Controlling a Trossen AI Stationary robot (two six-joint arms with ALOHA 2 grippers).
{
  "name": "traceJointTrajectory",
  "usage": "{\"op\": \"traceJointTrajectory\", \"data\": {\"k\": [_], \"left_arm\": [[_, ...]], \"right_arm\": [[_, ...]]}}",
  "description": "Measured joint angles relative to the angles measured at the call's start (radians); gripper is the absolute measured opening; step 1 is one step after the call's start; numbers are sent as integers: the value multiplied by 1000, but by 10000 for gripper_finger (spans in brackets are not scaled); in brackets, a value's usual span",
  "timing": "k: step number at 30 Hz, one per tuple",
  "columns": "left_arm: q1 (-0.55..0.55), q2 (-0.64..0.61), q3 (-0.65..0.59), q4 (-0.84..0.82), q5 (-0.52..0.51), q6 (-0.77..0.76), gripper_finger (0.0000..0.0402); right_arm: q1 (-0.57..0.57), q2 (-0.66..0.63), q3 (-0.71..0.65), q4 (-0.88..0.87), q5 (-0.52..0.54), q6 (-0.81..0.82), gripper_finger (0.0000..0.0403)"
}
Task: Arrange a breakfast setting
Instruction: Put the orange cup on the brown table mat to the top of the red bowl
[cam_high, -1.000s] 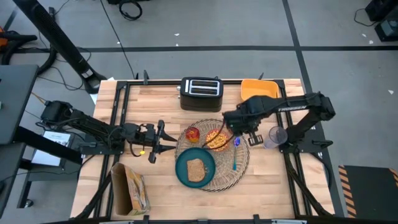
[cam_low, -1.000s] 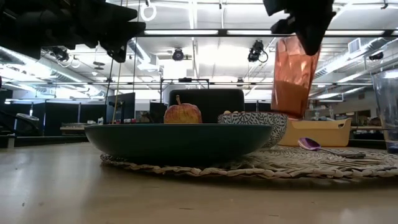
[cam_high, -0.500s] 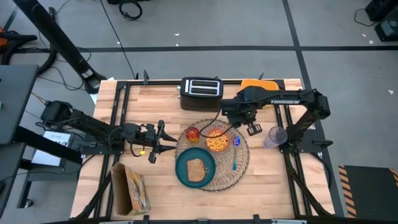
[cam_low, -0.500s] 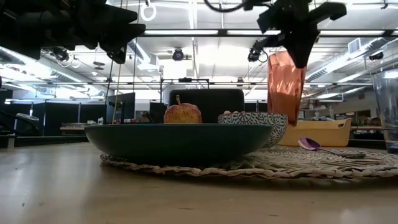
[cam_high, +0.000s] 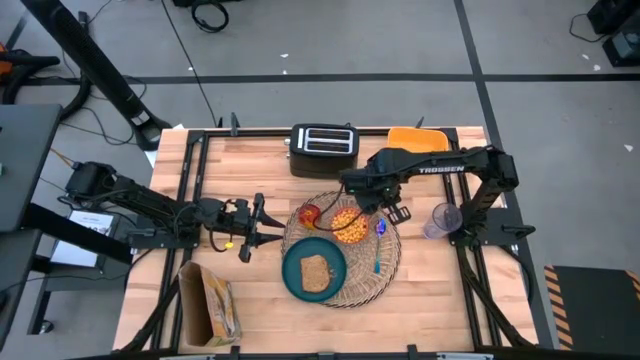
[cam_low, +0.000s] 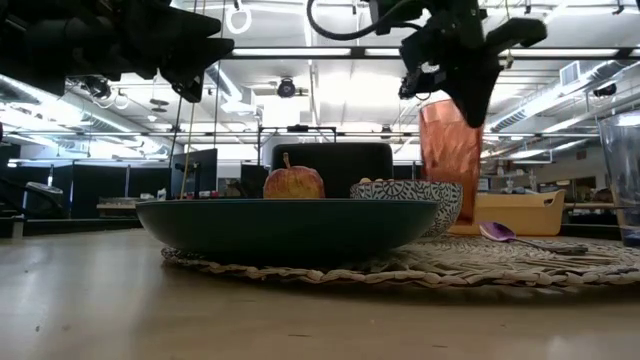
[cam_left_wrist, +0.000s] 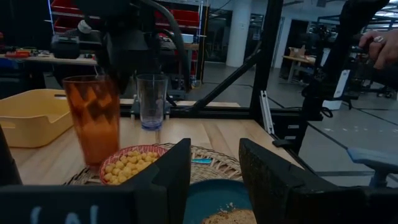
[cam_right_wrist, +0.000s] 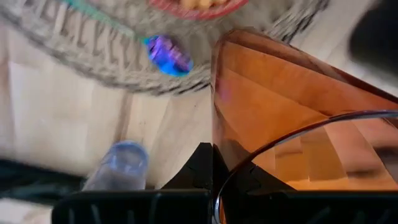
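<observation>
Shifted leftward and lower behind cereal bowl (cam_low: 405, 196), orange tumbler (cam_low: 449, 150) pinched by rim in closed right gripper (cam_high: 362, 196) above placemat (cam_high: 385, 262) far edge; left gripper (cam_high: 258, 226) parted, empty, beside plate (cam_high: 296, 266).

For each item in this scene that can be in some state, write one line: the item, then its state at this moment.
orange tumbler: upright, held by the rim, lifted behind the bowl.
right gripper: shut on the tumbler's rim.
left gripper: open, empty, waiting left of the placemat.
cereal bowl: on the placemat, filled with cereal.
teal plate: on the placemat, toast on it.
toaster: slots empty.
clear glass: upright, off the placemat.
</observation>
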Motion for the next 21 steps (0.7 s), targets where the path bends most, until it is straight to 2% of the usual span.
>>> {"op": "traceJointTrajectory", "data": {"k": [14,21], "left_arm": [[0,0,0,-12,0,1,144],[0,0,0,-9,0,2,144]], "right_arm": [[-4,45,-3,72,7,-48,12],[-1,41,-3,79,6,43,45]]}}
